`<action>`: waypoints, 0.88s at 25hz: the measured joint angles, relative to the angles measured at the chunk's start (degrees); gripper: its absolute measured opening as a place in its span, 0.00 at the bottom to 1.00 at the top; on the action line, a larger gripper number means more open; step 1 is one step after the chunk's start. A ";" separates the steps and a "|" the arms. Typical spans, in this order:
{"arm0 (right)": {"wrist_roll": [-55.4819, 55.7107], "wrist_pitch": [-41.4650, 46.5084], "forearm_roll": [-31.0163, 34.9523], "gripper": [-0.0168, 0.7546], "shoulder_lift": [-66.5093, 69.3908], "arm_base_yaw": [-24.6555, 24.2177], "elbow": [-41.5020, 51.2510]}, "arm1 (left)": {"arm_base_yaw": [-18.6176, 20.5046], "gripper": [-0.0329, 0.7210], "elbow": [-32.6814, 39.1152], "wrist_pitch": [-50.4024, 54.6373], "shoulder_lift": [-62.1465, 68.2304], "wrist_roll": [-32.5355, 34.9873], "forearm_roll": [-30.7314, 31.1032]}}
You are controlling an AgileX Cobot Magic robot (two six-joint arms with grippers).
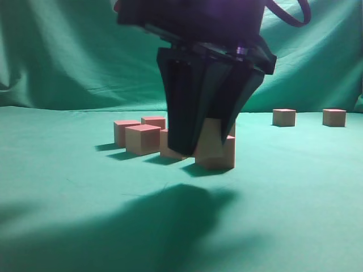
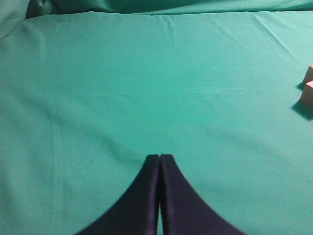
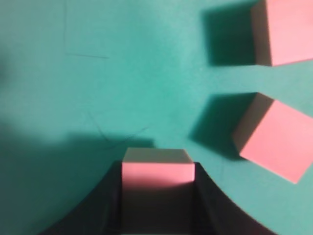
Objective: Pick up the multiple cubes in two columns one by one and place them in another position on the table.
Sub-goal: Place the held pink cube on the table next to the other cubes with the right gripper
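Held cube: a small matte reddish-pink cube with tan sides [image 3: 157, 172] sat clamped between the two dark fingers of the right gripper [image 3: 157, 196], above the green cloth table [image 3: 98, 98].
Right gripper: closed on the held cube; in the exterior view its black fingers [image 1: 187, 113] covered most of that cube, leaving only a tan face [image 1: 211, 139] exposed.
Cluster: further reddish-pink cubes [image 1: 142, 139] stood close together on the table behind and left of the right gripper.
Far pair: two more cubes [image 1: 283, 117] stood well apart from the cluster, at the right rear near the draped green backdrop [image 1: 68, 51].
Right wrist view only: two loose cubes [image 3: 274, 139] lay on the cloth to the right of the held cube, one tilted relative to the other.
Left gripper: its dark fingertips [image 2: 160, 159] met with no gap, holding nothing, over bare cloth.
Left wrist view only: two cubes [image 2: 308, 90] were cut off by the right edge.
Hidden: the cluster count could not be told, as the right gripper covered part of it.
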 joint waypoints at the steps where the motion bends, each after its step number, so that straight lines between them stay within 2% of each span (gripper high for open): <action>1: 0.20 -0.10 -0.99 0.37 0.11 0.00 0.00 | 0.00 0.04 0.00 0.00 0.00 0.00 0.00; 8: 6.01 -0.47 -5.33 0.37 0.24 0.58 0.00 | 0.00 0.04 0.00 0.00 0.00 0.00 0.00; 15: 7.93 -6.66 -8.28 0.37 -0.19 2.81 5.55 | 0.00 0.04 0.00 0.00 0.00 0.00 0.00; 22: 9.82 -9.90 -11.94 0.37 -1.42 2.93 6.27 | 0.00 0.04 0.00 0.00 0.00 0.00 0.00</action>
